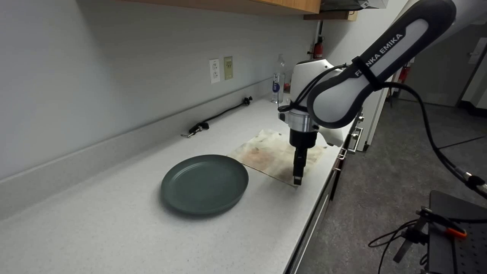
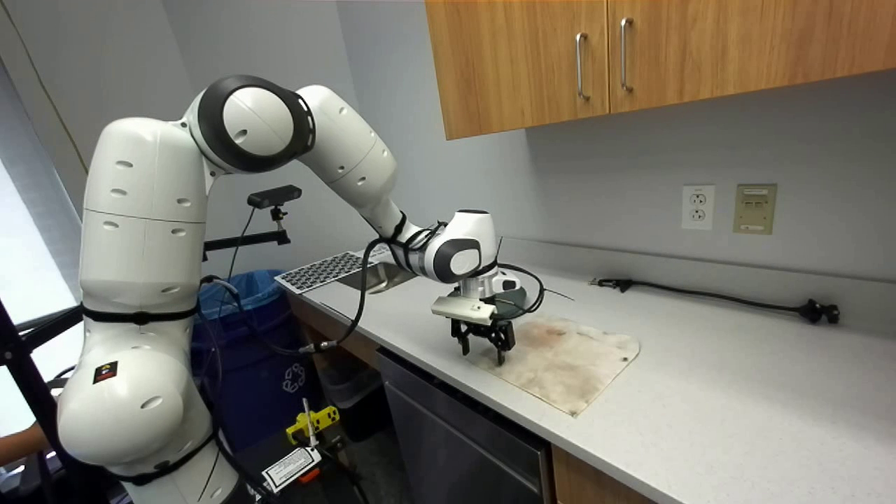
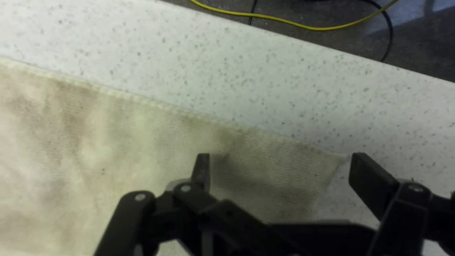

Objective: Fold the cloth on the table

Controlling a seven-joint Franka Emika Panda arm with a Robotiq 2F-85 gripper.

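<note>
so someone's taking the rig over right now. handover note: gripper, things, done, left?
Gripper: open, holding nothing; its fingers straddle a corner of the stained cream-beige cloth. Whether the tips touch down is unclear.
Things: cloth lies unfolded on the speckled white countertop, beside the dark green round plate. The corner in question is the front one, plate side.
Done: gripper lined up at that corner; no fold made.
Left: the whole fold. Likely next: close on the corner, lift, carry it over.

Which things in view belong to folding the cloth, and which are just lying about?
For the job:
cloth, spread out
table, under it
claw, open at a cloth corner

Just lying about:
plate, beside the cloth
bottle, upright
black cord-like thing, on the table
</note>
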